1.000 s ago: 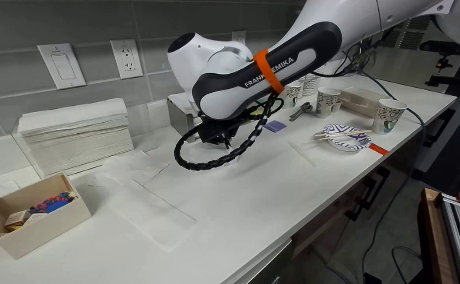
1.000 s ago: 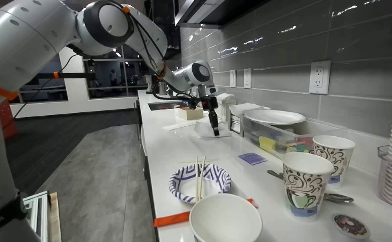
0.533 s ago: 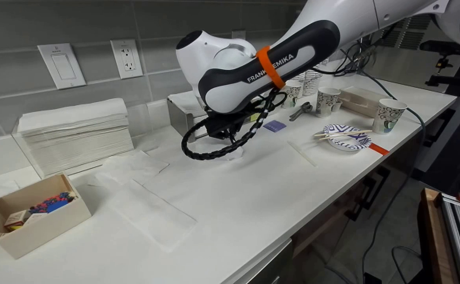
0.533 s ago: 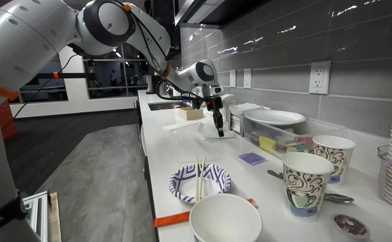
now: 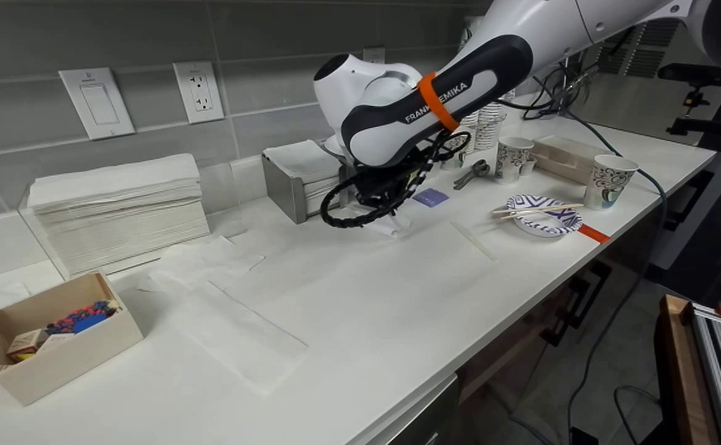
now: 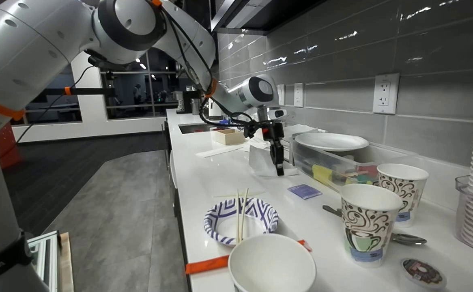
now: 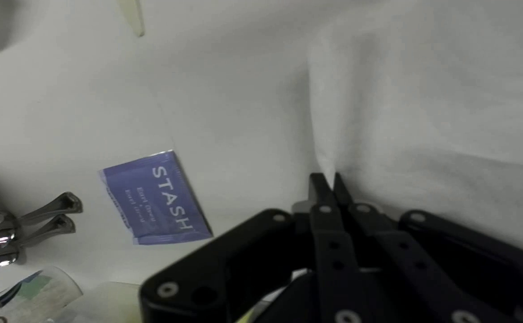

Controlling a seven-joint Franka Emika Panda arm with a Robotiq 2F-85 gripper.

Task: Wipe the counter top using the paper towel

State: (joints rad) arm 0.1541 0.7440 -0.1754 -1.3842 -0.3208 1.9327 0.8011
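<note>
My gripper (image 7: 332, 183) is shut on a white paper towel (image 7: 445, 116), with a pinched fold between the fingertips. The towel spreads to the right of the fingers in the wrist view. In an exterior view the gripper (image 6: 279, 172) points down at the white counter top (image 6: 208, 172), and the towel (image 6: 261, 161) lies under and beside its tips, partly raised. In an exterior view the fingertips are hidden behind the cable loop, and only a part of the towel (image 5: 391, 224) shows on the counter (image 5: 360, 309).
A purple tea packet (image 7: 156, 199) lies near the gripper. A stirring stick (image 5: 473, 241), a patterned bowl (image 5: 543, 224) with chopsticks, and paper cups (image 6: 369, 223) stand further along. A napkin holder (image 5: 283, 188), clear bin (image 6: 317, 162), wooden box (image 5: 67, 346) and loose towels (image 5: 243, 334) are around.
My gripper has dragged the paper towel along the counter, rightward in both exterior views, past the napkin holder and closer to the tea packet. The grip stays shut.
</note>
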